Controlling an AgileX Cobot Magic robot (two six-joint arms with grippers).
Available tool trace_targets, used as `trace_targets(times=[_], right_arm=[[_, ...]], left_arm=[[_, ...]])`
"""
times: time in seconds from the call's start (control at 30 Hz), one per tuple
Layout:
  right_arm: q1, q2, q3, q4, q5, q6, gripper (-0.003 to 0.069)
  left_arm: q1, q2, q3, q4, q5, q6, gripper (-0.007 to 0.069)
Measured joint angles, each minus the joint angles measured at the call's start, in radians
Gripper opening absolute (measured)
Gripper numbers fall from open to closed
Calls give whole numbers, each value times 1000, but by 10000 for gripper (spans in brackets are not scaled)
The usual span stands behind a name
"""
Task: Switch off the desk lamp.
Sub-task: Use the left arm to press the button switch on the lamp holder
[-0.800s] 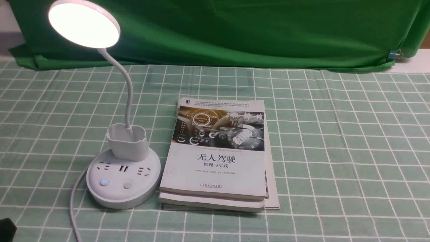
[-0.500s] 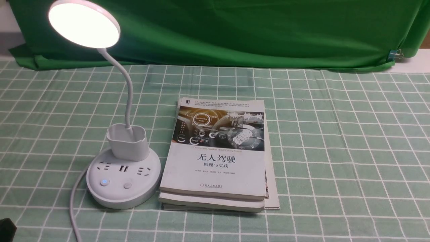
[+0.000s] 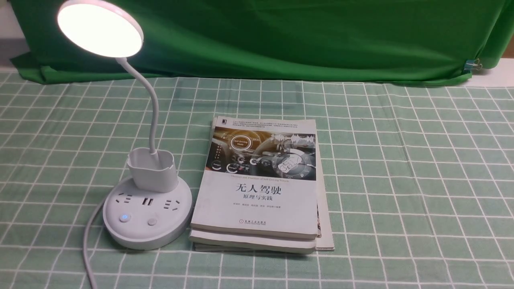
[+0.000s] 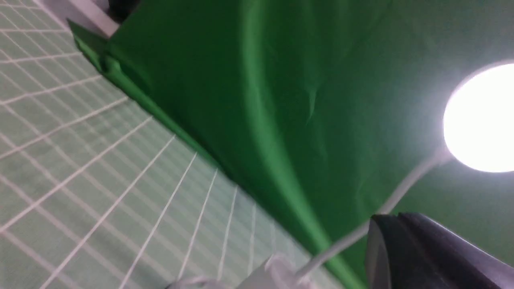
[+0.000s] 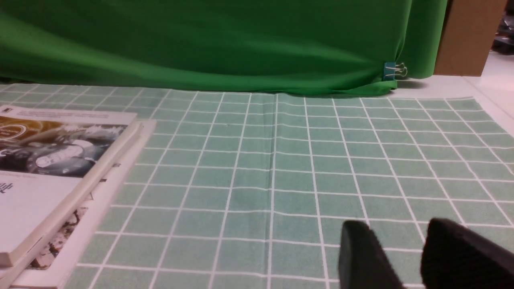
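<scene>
The desk lamp stands at the left of the checked cloth, and its round head (image 3: 100,29) is glowing. Its thin neck (image 3: 151,108) rises from a small cup (image 3: 152,169) on the round base (image 3: 146,237). The base has sockets, a blue-lit button (image 3: 125,218) and a plain button (image 3: 152,221). My left gripper (image 4: 395,218) is out of the front view. In its wrist view the jaws are together and empty, with the glowing head (image 4: 482,118) and neck (image 4: 401,192) beyond them. My right gripper (image 5: 395,230) is open and empty, well above the cloth on the right.
A stack of books (image 3: 261,188) lies just right of the lamp base; it also shows in the right wrist view (image 5: 48,160). The lamp's white cable (image 3: 86,249) runs to the front edge. A green backdrop (image 3: 281,36) hangs behind, with a binder clip (image 3: 474,64).
The dark tip of my left gripper at the bottom left corner of the front view has slipped out of the frame. The lamp stays lit.
</scene>
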Motion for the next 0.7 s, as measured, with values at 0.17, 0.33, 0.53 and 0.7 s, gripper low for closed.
trace_targets(times=[0.17, 0.33, 0.53, 0.7], right_arm=[[0, 0, 0, 0, 0, 0, 242], [0, 0, 0, 0, 0, 0, 242], [0, 0, 0, 0, 0, 0, 242], [0, 0, 0, 0, 0, 0, 242]], left_arm=[[0, 5, -28, 7, 53, 4, 3], [0, 266, -332, 189, 415, 36, 3], [0, 681, -607, 295, 811, 127, 3], [-41, 1030, -759, 323, 945, 195, 3]])
